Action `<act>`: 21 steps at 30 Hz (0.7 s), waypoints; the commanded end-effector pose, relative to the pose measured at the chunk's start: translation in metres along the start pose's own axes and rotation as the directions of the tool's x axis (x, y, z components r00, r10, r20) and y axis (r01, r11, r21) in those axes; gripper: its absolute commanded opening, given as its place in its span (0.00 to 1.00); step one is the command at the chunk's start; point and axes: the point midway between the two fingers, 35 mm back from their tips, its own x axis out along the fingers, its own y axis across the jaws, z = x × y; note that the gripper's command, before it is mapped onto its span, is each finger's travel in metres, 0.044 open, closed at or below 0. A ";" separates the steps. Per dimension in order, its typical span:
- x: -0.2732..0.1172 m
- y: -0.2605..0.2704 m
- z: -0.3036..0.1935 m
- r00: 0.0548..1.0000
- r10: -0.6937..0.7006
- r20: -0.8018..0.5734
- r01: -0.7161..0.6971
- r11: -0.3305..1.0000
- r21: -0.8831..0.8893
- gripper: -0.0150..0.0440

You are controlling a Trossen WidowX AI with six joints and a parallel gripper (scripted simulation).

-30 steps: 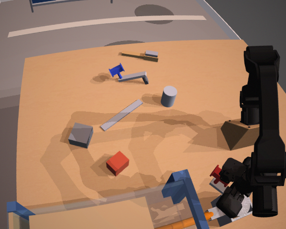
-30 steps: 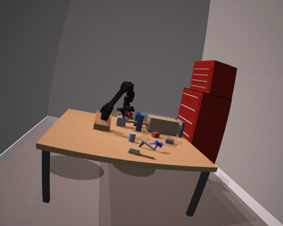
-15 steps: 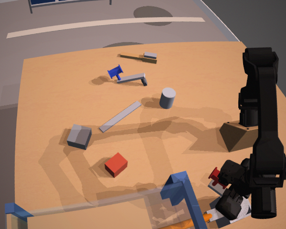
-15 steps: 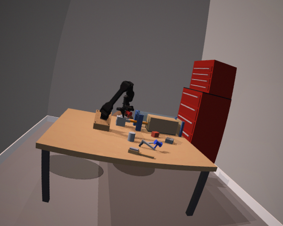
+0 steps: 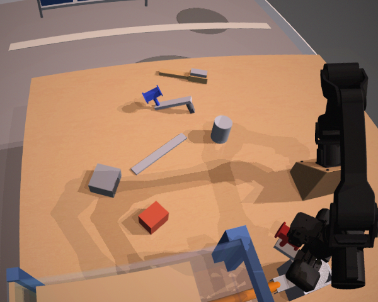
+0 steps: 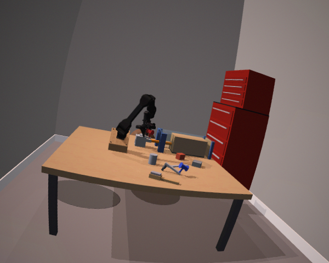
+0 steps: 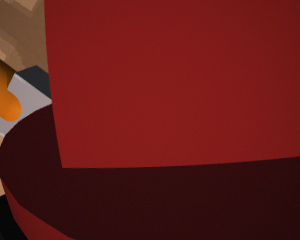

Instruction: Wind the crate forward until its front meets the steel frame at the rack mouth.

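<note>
The beige crate sits flat inside the clear-panelled cubby, with a gap between its front and the blue frame at the mouth. An orange strap runs from it through the frame to the grey winch. My gripper is shut on the red knob of a grey handle, beside and above the winch. The knob fills most of the wrist view. The arm hides the square key and the winch hole.
A blue-knobbed crank, a brush-like tool, a grey cylinder, a flat bar, a grey block and a red block lie on the bench.
</note>
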 end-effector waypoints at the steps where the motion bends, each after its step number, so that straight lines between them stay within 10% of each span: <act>1: 0.004 0.001 0.000 1.000 -0.003 -0.002 0.003 1.000 -0.002 0.25; 21: 0.004 -0.003 -0.001 1.000 -0.012 -0.001 0.012 0.996 0.085 0.25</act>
